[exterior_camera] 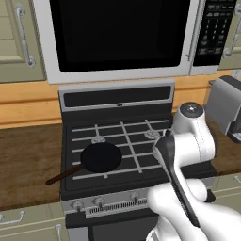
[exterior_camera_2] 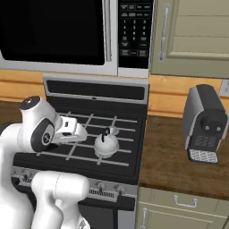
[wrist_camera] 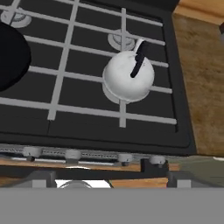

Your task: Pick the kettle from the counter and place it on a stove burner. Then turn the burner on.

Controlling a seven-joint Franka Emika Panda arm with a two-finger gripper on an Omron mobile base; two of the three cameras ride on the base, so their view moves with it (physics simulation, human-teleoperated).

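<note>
The shiny white kettle [exterior_camera_2: 106, 144] [wrist_camera: 128, 75], with its thin black handle up, stands on the front right stove burner [wrist_camera: 108, 93] of the black cooktop, upright on the grate bars. My gripper [exterior_camera_2: 83, 134] [wrist_camera: 113, 181] hovers above the stove's front edge, to the left of the kettle and apart from it. It is open, its fingers spread wide with nothing between them. The dark wood counter [exterior_camera_2: 179, 154] [wrist_camera: 205, 83] runs to the right of the stove. In the left base view my own arm hides the kettle.
A flat black frying pan [exterior_camera: 101, 156] [wrist_camera: 8, 57] sits on the front left burner, handle pointing left. Several knobs [wrist_camera: 72, 154] line the stove front. A grey coffee machine [exterior_camera_2: 205, 123] stands on the right counter. A microwave [exterior_camera: 117, 33] hangs above.
</note>
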